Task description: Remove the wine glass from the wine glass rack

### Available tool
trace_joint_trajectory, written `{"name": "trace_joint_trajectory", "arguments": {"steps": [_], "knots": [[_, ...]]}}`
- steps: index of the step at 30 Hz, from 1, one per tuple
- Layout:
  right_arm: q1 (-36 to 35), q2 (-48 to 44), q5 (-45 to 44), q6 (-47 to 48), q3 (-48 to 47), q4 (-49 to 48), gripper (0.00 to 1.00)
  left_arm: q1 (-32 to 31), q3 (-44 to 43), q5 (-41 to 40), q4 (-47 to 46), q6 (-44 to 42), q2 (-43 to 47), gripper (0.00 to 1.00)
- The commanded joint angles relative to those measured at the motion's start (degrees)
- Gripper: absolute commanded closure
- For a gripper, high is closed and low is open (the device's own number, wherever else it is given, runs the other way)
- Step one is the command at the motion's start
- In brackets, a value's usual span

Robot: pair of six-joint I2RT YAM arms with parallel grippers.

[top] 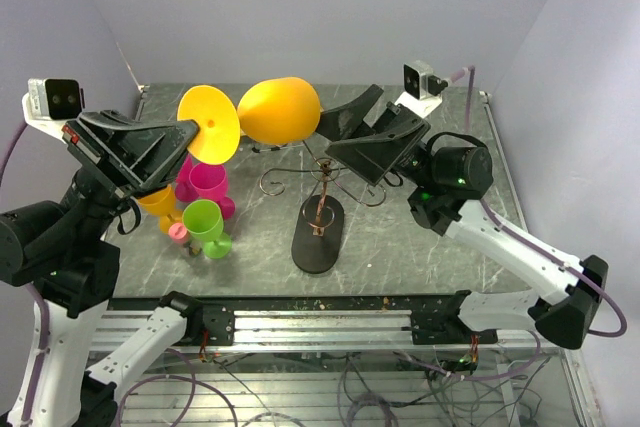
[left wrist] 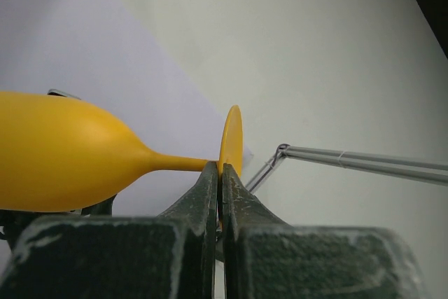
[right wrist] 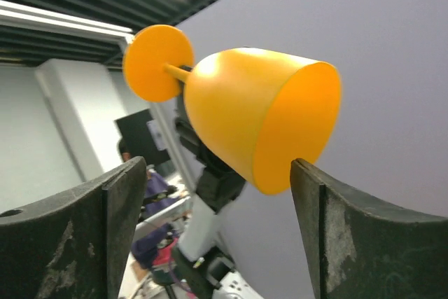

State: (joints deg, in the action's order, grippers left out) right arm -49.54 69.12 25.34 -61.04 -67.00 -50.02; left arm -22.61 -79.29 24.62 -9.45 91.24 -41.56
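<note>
Top view: high at near edge, looking down on grey marbled table (top: 250, 267). Wrist views: close, both sharing yellow plastic wine glass (left wrist: 63, 152) (right wrist: 259, 117).

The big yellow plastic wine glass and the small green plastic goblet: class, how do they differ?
The yellow wine glass looks far larger than the green goblet. The yellow wine glass lies sideways in the air, its foot pinched by the left gripper; the green goblet stands upright on the table. Both are stemmed plastic cups.

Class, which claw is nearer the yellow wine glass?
Left. The left claw is shut on the foot of the yellow wine glass; the right claw is open beside its bowl.
</note>
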Motion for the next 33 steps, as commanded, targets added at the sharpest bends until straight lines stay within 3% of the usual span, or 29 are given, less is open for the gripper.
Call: {"name": "trace_joint_trajectory", "arguments": {"steps": [1,5,10,13,14,16,18,20,21,23,25,29,31,33], "knots": [[0.23,3.54,7.94,-9.7,-3.23,-16.42,0.22,-0.33,2.19,2.86,-9.23,5.69,-0.12,0.93],[-0.35,6.48,9.21,-18.22,-4.06,-29.33,0.32,-0.33,2.79,3.15,-8.3,5.29,0.31,0.93],[-0.97,8.07,7.84,-23.86,-4.91,-34.36,0.59,-0.31,5.74,2.86,-9.33,5.77,0.3,0.93],[-1.64,7.35,6.81,-23.54,-5.23,-33.23,0.96,-0.33,7.2,1.74,-7.26,4.73,1.01,0.93],[-1.64,6.75,6.03,-23.01,-5.03,-32.83,1.0,-0.33,7.18,1.45,-5.96,3.86,1.15,0.92],[-1.68,4.52,2.82,-20.76,-3.26,-32.06,1.0,-0.32,6.33,-0.09,-0.76,0.65,1.42,0.78],[-1.7,0.92,-1.86,-15.94,-0.46,-28.09,1.0,-0.28,4.77,-2.37,6.26,-3.66,2.2,0.53],[-1.58,-4.93,-8.14,-8.8,1.65,-16.8,1.0,-0.33,2.92,-5.77,13.74,-8.13,3.71,0.3],[-1.66,-8.01,-14.18,-1.65,1.79,-5.52,1.0,-0.32,2.26,-7.67,17.06,-10.94,4.4,0.22],[-1.69,-13.54,-25.28,9.24,-1.37,15.98,1.0,-0.31,1.08,-11.49,22.37,-14.36,5.87,0.14],[-1.68,-16.56,-40.13,17.47,-6.33,33.43,1.0,-0.33,0.01,-14.02,27.38,-16.7,6.67,0.11],[-1.68,-16.67,-68.99,34.98,-12.21,56.37,1.0,-0.33,-2.05,-16.47,32.18,-19.98,6.49,0.11],[-1.67,-15.28,-83.25,38.77,-13.53,68.06,1.0,-0.33,-2.88,-17.01,33.45,-21.0,6.0,0.1],[-1.6,-14.98,-91.61,39.45,-12.91,81.67,1.0,-0.33,-3.77,-17.21,34.52,-22.28,5.34,0.1]]}}
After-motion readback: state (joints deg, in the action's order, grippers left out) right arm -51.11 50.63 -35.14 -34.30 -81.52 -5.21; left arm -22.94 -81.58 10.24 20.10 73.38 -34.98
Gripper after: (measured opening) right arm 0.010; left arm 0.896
